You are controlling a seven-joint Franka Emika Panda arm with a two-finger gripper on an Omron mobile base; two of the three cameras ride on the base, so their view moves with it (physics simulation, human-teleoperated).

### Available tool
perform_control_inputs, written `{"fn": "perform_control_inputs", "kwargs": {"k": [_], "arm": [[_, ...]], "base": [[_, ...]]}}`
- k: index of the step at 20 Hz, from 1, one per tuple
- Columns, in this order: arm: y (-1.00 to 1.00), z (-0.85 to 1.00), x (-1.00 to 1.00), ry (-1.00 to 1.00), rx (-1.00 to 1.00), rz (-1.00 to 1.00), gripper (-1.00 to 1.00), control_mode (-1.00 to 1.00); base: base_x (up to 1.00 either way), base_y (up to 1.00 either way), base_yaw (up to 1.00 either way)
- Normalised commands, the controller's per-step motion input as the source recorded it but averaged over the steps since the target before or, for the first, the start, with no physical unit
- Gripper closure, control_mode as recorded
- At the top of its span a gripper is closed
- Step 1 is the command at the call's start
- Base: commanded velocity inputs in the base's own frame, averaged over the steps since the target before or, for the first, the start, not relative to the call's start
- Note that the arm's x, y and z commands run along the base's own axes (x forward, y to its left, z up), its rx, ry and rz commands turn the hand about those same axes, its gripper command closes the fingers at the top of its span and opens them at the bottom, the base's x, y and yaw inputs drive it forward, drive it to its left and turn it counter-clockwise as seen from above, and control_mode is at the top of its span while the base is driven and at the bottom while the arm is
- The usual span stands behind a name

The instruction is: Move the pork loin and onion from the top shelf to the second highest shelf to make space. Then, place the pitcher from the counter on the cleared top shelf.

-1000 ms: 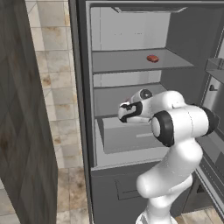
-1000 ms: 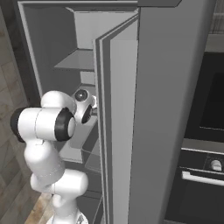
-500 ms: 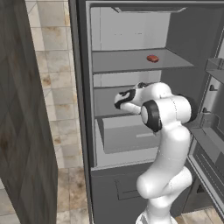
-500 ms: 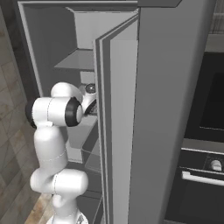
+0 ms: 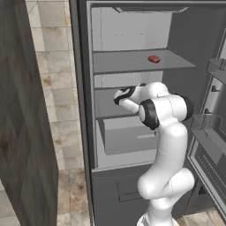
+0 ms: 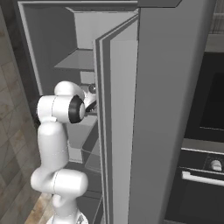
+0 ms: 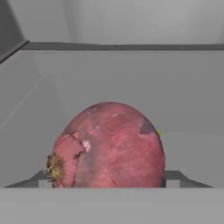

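The onion (image 7: 109, 146), a dark red ball with a papery skin, sits between my two fingertips (image 7: 43, 180) in the hand view, and both tips press its sides. My gripper (image 7: 107, 181) is shut on it, above the grey board of the second highest shelf (image 5: 106, 108). In the left base view the gripper (image 5: 120, 96) reaches into that compartment at its left side. The pork loin (image 5: 153, 58) lies on the top shelf (image 5: 128, 66), to the right. The pitcher and the counter are out of view.
A grey drawer box (image 5: 128, 137) sits below the second shelf. The open fridge door (image 5: 212, 132) with its bins stands at the right and blocks much of the right base view (image 6: 131, 131). An oven (image 6: 203, 170) is beside it. A dark tall panel (image 5: 22, 114) stands left.
The arm has risen from in front of the drawer box and reached left and inward into the second shelf compartment, with the onion in the gripper.
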Motion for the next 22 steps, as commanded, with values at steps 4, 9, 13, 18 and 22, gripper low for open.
{"fn": "perform_control_inputs", "kwargs": {"k": [4,9,13,18,22], "arm": [[0.0,0.08,-0.25,0.0,-0.02,-0.01,-1.0,-1.0],[0.0,0.25,-0.3,0.02,-0.01,-0.07,-1.0,-1.0],[0.0,0.55,-0.38,0.02,0.0,-0.02,-1.0,-1.0],[0.03,0.56,-0.87,0.0,-0.02,0.0,-1.0,-1.0],[0.1,0.48,-1.0,0.0,-0.06,0.0,-1.0,-1.0]], "base": [[0.0,0.0,0.0],[0.0,0.0,0.0],[0.0,0.0,0.0],[0.0,0.0,0.0],[0.0,0.0,0.0]]}}
